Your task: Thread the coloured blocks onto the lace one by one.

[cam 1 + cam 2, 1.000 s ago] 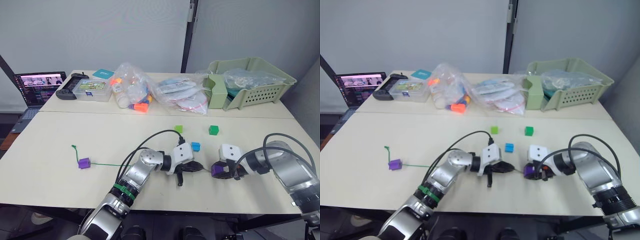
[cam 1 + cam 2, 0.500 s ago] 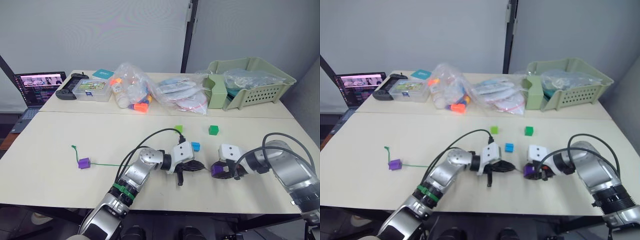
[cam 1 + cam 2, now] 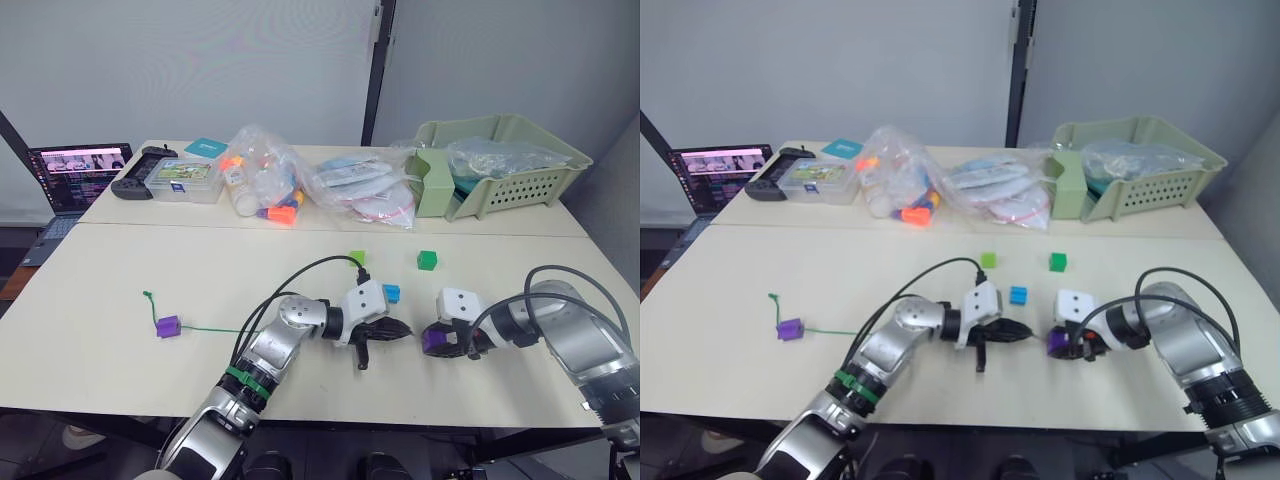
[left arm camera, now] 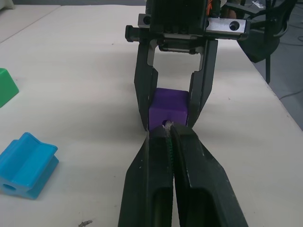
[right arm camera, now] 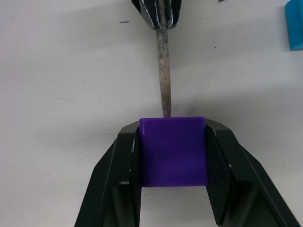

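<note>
Two pale tables (image 3: 120, 300) sit pushed together, the seam running across between them. Beside the far one, at its left end, there's an open laptop (image 3: 78, 176) with its screen lit, standing just off the edge. Next to it a black handheld controller (image 3: 140, 180), touching a clear lidded plastic box (image 3: 184, 182). A teal card (image 3: 205, 147) lies just behind that box. Moving along, a clear bag (image 3: 262, 180) stuffed with orange and white toys, then another clear bag (image 3: 362, 190) holding flat pale packets with pink inside. At the right end, a pale green basket (image 3: 500, 165) with slotted sides, a crumpled plastic bag (image 3: 495, 155) lying in it.
</note>
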Controlling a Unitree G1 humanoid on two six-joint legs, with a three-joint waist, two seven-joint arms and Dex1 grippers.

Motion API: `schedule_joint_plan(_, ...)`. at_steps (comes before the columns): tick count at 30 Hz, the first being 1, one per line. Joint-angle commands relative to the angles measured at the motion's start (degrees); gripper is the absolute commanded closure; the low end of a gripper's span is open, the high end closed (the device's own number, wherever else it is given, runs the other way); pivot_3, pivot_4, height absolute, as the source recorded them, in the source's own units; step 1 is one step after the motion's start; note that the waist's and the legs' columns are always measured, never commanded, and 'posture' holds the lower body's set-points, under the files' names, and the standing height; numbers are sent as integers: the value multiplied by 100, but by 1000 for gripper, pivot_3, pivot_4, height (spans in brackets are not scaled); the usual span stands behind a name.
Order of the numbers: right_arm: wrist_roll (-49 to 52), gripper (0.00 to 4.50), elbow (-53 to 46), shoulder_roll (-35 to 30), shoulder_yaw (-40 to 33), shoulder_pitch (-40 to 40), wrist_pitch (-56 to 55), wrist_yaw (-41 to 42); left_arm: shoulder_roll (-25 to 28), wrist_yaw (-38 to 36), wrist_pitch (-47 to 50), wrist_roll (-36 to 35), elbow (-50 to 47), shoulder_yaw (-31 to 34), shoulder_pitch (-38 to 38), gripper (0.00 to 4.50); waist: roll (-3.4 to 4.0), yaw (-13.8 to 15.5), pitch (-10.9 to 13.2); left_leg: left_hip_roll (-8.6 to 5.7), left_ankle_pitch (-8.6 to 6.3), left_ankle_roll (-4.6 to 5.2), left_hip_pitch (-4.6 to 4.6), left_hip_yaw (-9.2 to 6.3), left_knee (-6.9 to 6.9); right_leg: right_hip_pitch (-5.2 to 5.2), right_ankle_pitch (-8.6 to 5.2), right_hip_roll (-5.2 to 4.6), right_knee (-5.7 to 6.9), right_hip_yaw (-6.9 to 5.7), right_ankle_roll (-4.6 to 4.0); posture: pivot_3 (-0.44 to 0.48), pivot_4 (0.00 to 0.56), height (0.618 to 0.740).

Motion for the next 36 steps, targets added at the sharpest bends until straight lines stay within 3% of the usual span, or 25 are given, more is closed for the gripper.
schedule_joint_plan(1, -23, 3304, -107, -42, 27, -52, 86, 0, -184, 2, -100, -107, 197, 7, -48, 4500, 0, 1, 0, 0, 0, 0, 0, 0, 0, 0, 0, 0, 0, 0, 0, 0, 150, 740)
schedule_joint_plan(7, -14, 3304, -147, -42, 12, -79, 150, 14, -366, -84, -508, 86, 868, -144, -245, 4500, -1, 19, 0, -2, 0, 0, -1, 0, 2, 1, 0, -1, -1, 0, 0, 0, 150, 740)
schedule_joint_plan(32, 78, 3304, -380, -55, -51, 39, 396, -88, -1092, -110, -1162, 386, 1951, -99, -852, 4500, -1, 40, 1, -6, 0, 0, -9, -1, 6, -5, 1, -2, -1, 0, 3, 0, 150, 740)
schedule_joint_plan(33, 77, 3304, -377, -52, -50, 35, 398, -92, -1068, -133, -1135, 375, 1919, -76, -836, 3975, -1, 39, 1, -6, 0, 0, -9, -1, 6, -5, 1, -2, -1, -1, 3, 0, 150, 740)
schedule_joint_plan(36, 76, 3304, -368, -46, -48, 30, 399, -102, -812, -175, -1231, 490, 1825, -44, -823, 3190, -1, 39, 0, -6, 0, 0, -9, -1, 6, -4, 1, -2, -1, 0, 3, 0, 150, 740)
